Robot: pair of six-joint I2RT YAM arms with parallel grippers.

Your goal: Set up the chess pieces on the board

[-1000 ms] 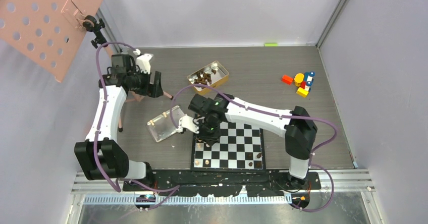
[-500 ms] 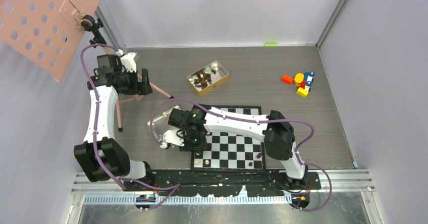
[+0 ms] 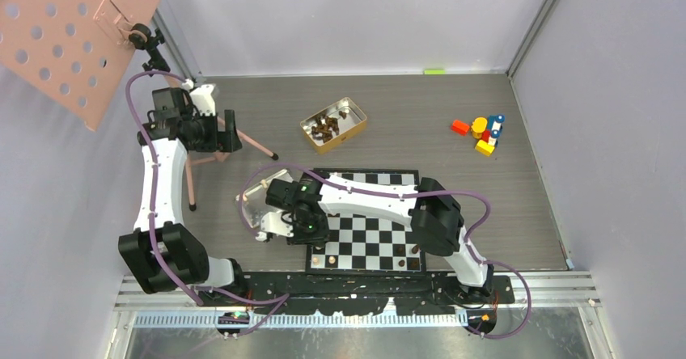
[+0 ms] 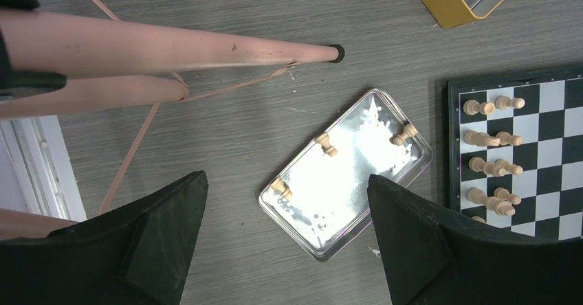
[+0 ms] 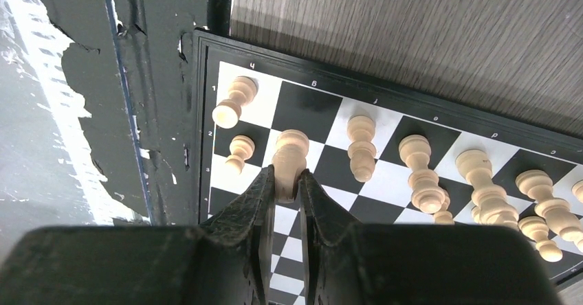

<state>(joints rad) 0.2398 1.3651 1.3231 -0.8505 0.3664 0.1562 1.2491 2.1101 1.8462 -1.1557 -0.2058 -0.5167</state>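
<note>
On the grey wood-grain table [image 3: 421, 108], we see the right claw [image 5: 287, 181] pinching a pale wooden chess piece [image 5: 290, 150] over the black-and-white checked board [image 5: 313, 106]; the left claw [image 4: 287, 181] gapes wide.

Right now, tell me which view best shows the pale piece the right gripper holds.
Right wrist: the pale piece sits pinched in the right gripper over the board, close up. From the top external view the wrist hides it; the left wrist view misses that gripper.

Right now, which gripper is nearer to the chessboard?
Right. The right gripper is over the chessboard's left edge, shut on a pale piece. The left gripper, open, is off it, beside the pink stand.
</note>
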